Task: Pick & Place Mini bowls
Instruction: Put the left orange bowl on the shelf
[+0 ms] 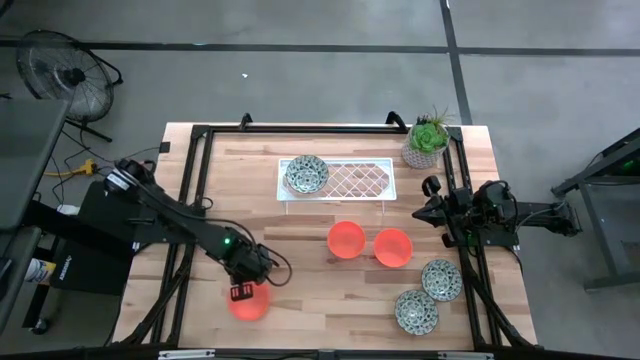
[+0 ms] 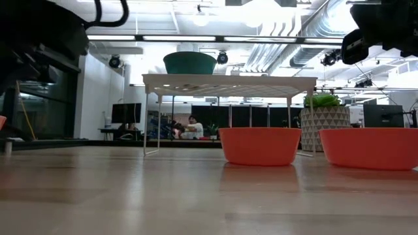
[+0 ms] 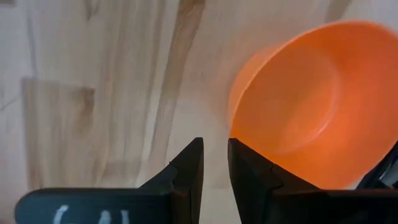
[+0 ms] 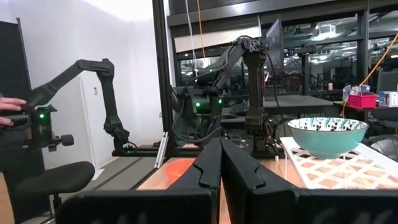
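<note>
An orange mini bowl [image 1: 250,304] stands on the table near the front left; it also shows in the left wrist view [image 3: 311,106]. My left gripper [image 1: 242,291] hovers at its far-left rim, pointing down, fingers [image 3: 214,158] a narrow gap apart with bare wood between them. Two more orange bowls [image 1: 346,240] [image 1: 393,247] stand mid-table. One mosaic bowl [image 1: 306,175] sits on the white rack [image 1: 360,180]. Two mosaic bowls [image 1: 440,279] [image 1: 416,311] stand at the front right. My right gripper [image 1: 424,212] is shut and empty, held above the table at the right. My left gripper has one finger [image 3: 249,168] right beside the orange bowl's rim [image 3: 239,118], outside the bowl. I cannot tell whether it touches the rim. Nothing lies between the two fingers.
A pale pot with a green plant [image 1: 427,140] stands at the far right corner. The white wire rack [image 2: 228,81] stands on legs at the table's far middle. Black frame rails [image 1: 190,200] run along the left and right edges.
</note>
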Controlling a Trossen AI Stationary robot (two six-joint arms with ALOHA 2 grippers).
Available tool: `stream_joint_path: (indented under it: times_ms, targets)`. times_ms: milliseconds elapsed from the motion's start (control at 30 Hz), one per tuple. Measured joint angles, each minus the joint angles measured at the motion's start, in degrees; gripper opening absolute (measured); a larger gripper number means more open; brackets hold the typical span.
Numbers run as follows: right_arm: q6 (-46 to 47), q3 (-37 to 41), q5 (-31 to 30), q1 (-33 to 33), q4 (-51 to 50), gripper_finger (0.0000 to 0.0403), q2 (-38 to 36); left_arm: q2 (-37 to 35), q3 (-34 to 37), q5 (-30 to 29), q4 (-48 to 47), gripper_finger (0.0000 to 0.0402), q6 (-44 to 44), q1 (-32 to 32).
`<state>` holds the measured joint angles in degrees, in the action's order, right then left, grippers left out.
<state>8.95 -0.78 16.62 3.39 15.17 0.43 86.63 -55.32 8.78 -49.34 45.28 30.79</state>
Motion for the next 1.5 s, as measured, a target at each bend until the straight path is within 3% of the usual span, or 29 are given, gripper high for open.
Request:
stream_joint_path:
  times_ms: [233, 567, 800, 1500]
  targets:
    - [0.0, 0.0, 0.0, 0.0, 0.0, 0.0, 0.0, 0.7, -0.2, -1.1, 5.7, 0.0072, 3.5, 0.0]
    - [0.0, 0.0, 0.0, 0.0, 0.0, 0.0, 0.0, 2.1, -0.3, -1.9, 4.6, 0.0072, 3.9, 0.0]
    - [0.0, 0.0, 0.0, 0.0, 0.0, 0.0, 0.0, 5.4, -0.2, 0.8, 5.9, 0.0072, 1.0, 0.0]
    - [0.0, 0.0, 0.0, 0.0, 0.1, 0.0, 0.0, 5.4, -0.2, -0.8, 5.5, 0.0071, -8.6, -2.2]
